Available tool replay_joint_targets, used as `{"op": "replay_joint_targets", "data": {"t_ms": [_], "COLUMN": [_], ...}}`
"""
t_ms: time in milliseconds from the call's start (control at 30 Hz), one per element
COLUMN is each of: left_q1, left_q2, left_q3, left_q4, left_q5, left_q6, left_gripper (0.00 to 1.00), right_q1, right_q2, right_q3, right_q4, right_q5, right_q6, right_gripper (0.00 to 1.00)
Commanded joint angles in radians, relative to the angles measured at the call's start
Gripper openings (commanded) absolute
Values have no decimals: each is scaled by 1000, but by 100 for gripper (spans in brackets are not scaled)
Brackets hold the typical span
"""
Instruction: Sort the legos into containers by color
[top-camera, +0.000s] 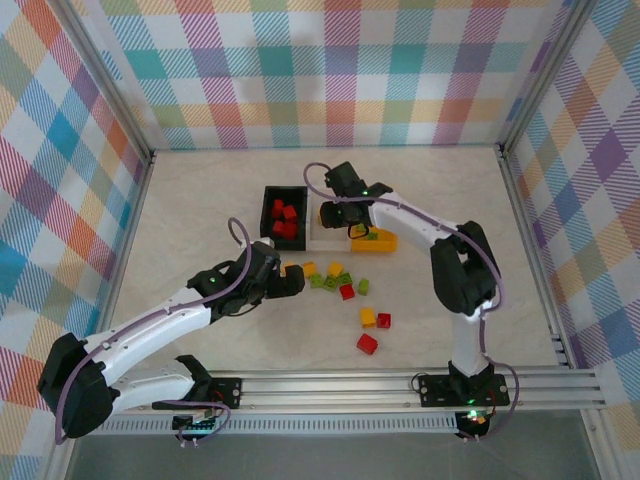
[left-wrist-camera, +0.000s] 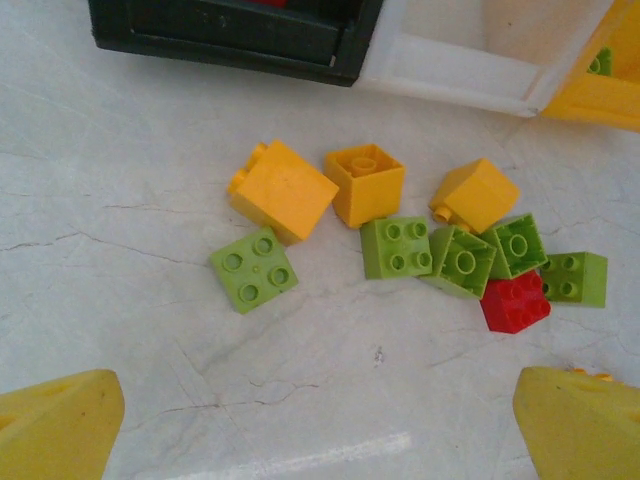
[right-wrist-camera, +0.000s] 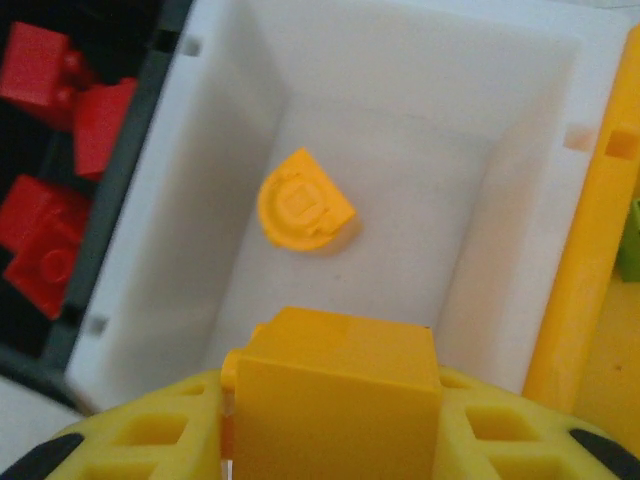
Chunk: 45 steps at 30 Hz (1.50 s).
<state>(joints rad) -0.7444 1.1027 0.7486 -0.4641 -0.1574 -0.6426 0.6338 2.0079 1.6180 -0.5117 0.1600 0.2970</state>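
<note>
Right now the right fingers (right-wrist-camera: 130, 440) are pinching a yellow brick (right-wrist-camera: 335, 385) above roughly the middle of the white bin (right-wrist-camera: 240, 120); one rounded yellow piece (right-wrist-camera: 303, 212) already lies on that bin's floor. To one side, the black bin (right-wrist-camera: 150, 150) holds red bricks (right-wrist-camera: 50, 70); to the other, the orange bin (right-wrist-camera: 590, 250) has something green in it.

The main risk is probably the drop itself. The brick hangs roughly over the middle, but if it is let go here it could still clip the wall and tumble back onto the surface; a bounce off the hard floor could also carry it into a neighbouring bin. The orange bin looks like the natural home for yellow, so a mix-up of colours seems easy.

The left fingers (left-wrist-camera: 55, 425) are spread wide over the surface (left-wrist-camera: 120, 330), above a tight cluster of loose bricks: yellow ones (left-wrist-camera: 285, 190), green ones (left-wrist-camera: 253, 268) and a red one (left-wrist-camera: 514, 300); several touch each other. Closing on such a cluster could catch two colours at once, or shove neighbours away. In the overhead view the two arms work near each other by the bins, so a careless reach might knock a bin askew.
</note>
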Motion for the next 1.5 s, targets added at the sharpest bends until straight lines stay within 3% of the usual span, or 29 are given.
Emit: {"op": "replay_joint_targets", "data": {"t_ms": [0, 200, 433, 667, 900, 1233, 1467], "left_q1": [7, 22, 34, 35, 39, 47, 55], "left_q2": [-18, -48, -57, -63, -27, -14, -19], "left_q3": [-4, -23, -29, -48, -60, -78, -90], "left_q4": [3, 16, 21, 35, 65, 72, 78], "left_q5": [27, 45, 50, 27, 34, 39, 42], "left_q6": [21, 7, 18, 25, 15, 4, 2], "left_gripper": [100, 100, 100, 100, 100, 100, 100], "right_q1": [3, 6, 18, 76, 149, 226, 257], "right_q2": [26, -34, -227, -498, -616, -527, -490], "right_q3": [68, 56, -130, -508, -763, -795, -817], "right_q4": [-75, -46, -12, -1, -25, 11, -25], "right_q5": [41, 26, -7, -46, -39, -49, -9], "right_q6": [-21, -28, 3, 96, 195, 198, 215], "right_gripper": [47, 67, 76, 77, 76, 74, 64]}}
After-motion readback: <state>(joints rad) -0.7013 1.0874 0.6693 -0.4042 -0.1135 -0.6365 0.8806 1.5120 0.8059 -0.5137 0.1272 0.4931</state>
